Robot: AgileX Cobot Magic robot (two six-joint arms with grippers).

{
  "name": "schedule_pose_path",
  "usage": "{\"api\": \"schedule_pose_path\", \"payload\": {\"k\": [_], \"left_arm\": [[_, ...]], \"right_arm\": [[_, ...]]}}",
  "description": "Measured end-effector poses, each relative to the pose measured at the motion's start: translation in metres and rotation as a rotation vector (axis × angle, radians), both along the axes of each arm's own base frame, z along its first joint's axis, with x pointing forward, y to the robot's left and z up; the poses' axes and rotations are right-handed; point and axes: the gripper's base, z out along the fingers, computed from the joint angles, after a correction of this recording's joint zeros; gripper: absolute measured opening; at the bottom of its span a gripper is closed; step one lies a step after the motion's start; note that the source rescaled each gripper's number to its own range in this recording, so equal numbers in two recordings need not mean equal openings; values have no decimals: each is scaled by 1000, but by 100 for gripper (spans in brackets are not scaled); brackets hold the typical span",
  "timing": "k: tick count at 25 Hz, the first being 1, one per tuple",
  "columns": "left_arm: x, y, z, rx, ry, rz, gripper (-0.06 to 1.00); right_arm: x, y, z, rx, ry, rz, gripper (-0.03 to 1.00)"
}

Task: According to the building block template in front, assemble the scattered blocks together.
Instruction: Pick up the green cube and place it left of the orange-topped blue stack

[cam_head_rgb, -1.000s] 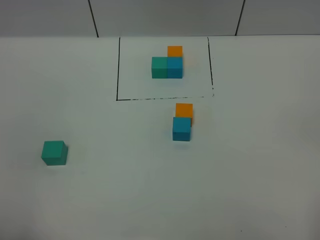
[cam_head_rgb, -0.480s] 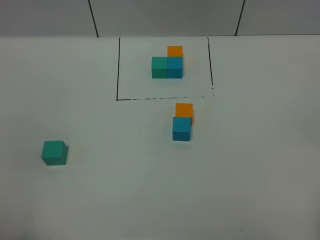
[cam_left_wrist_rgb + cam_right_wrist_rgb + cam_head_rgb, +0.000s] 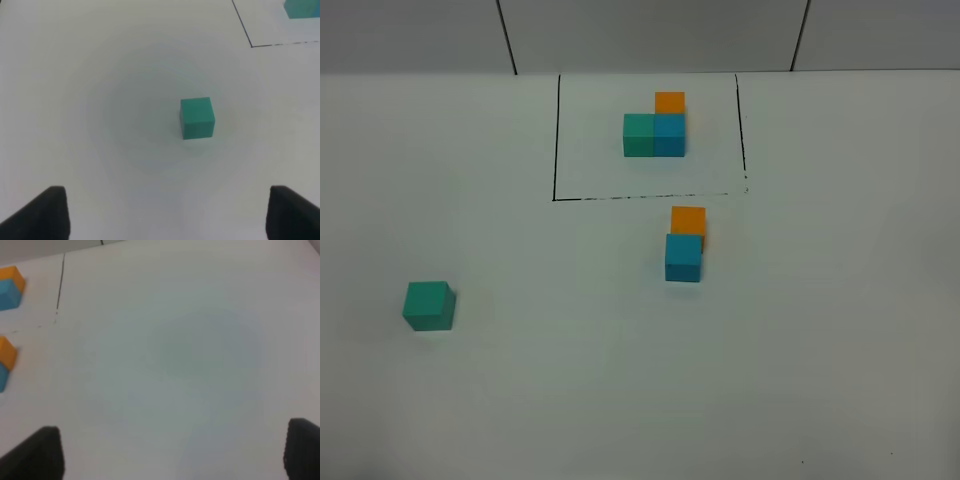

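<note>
The template point(image 3: 656, 128) is a joined teal-green, blue and orange cluster inside a thin black rectangle at the table's far middle. Just in front of the frame a loose orange cube point(image 3: 688, 221) touches a loose blue cube point(image 3: 683, 257). The loose teal-green cube point(image 3: 428, 305) sits alone at the left, and shows in the left wrist view point(image 3: 197, 117), ahead of my open left gripper point(image 3: 165, 212). My right gripper point(image 3: 172, 452) is open and empty over bare table; the orange cube point(image 3: 7, 353) and blue cube point(image 3: 2, 376) show at that view's edge. Neither arm appears in the exterior view.
The white table point(image 3: 820, 330) meets a grey wall with dark seams point(image 3: 506, 35) at the back. The black frame line point(image 3: 640, 196) runs just behind the orange cube. A corner of the frame shows in the left wrist view point(image 3: 251, 46).
</note>
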Motion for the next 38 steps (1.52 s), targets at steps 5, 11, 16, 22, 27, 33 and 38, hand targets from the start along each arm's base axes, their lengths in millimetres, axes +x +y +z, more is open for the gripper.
{"api": "schedule_pose_path", "payload": {"k": [5, 11, 16, 22, 27, 33, 38], "left_arm": [[0, 0, 0, 0, 0, 0, 76], [0, 0, 0, 0, 0, 0, 76], [0, 0, 0, 0, 0, 0, 76], [0, 0, 0, 0, 0, 0, 76], [0, 0, 0, 0, 0, 0, 76], [0, 0, 0, 0, 0, 0, 76], [0, 0, 0, 0, 0, 0, 76]], "right_arm": [[0, 0, 0, 0, 0, 0, 77], [0, 0, 0, -1, 0, -1, 77], [0, 0, 0, -1, 0, -1, 77], [0, 0, 0, -10, 0, 7, 77], [0, 2, 0, -23, 1, 34, 77], [0, 2, 0, -24, 1, 38, 77], [0, 2, 0, -23, 1, 38, 77]]}}
